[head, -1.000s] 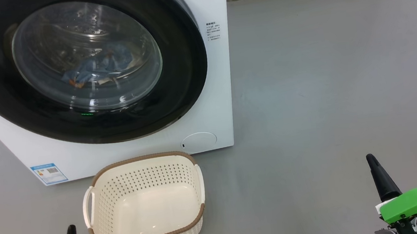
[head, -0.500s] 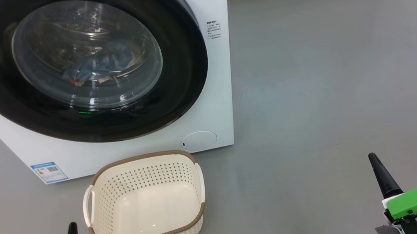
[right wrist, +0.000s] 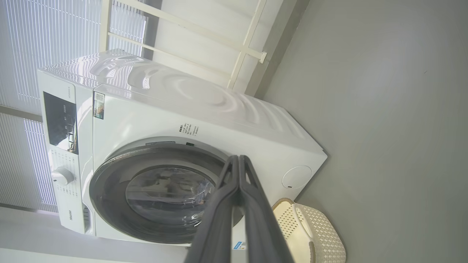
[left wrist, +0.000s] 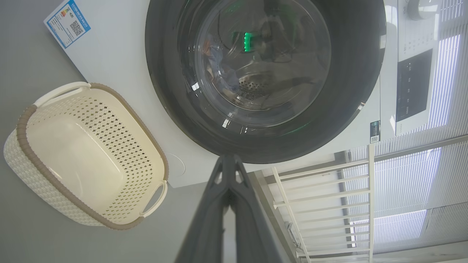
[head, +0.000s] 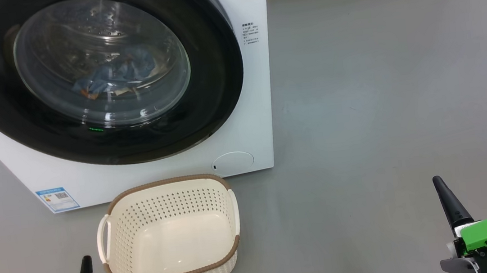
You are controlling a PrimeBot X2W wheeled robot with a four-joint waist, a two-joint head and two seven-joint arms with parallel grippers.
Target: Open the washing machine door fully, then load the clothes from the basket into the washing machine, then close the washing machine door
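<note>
— Where did we find the clothes (head: 115,75)?
— We saw them through the glass of the washing machine door (head: 219,75), lying low in the drum, blue with a little orange. The door sat flush against the white washing machine (head: 261,107), closed.
— And the basket (head: 164,181)?
— It stood upright on the grey floor (head: 379,95) just in front of the machine, near the round flap (head: 232,163), and we saw its bare cream bottom.
— How did we read the left end effector (left wrist: 227,159)?
— Closed, its two dark fingers pressed together to a point and gripping nothing. It hung just left of the basket, beside the white handle, apart from it.
— The right end effector (right wrist: 238,159)?
— Closed as well, fingers together, holding nothing. We saw it well to the right of the basket, over bare floor, its tip pointing towards the machine.
— Anything else we noted?
— A blue label sticker (head: 58,199) at the lower left corner of the machine's front.
</note>
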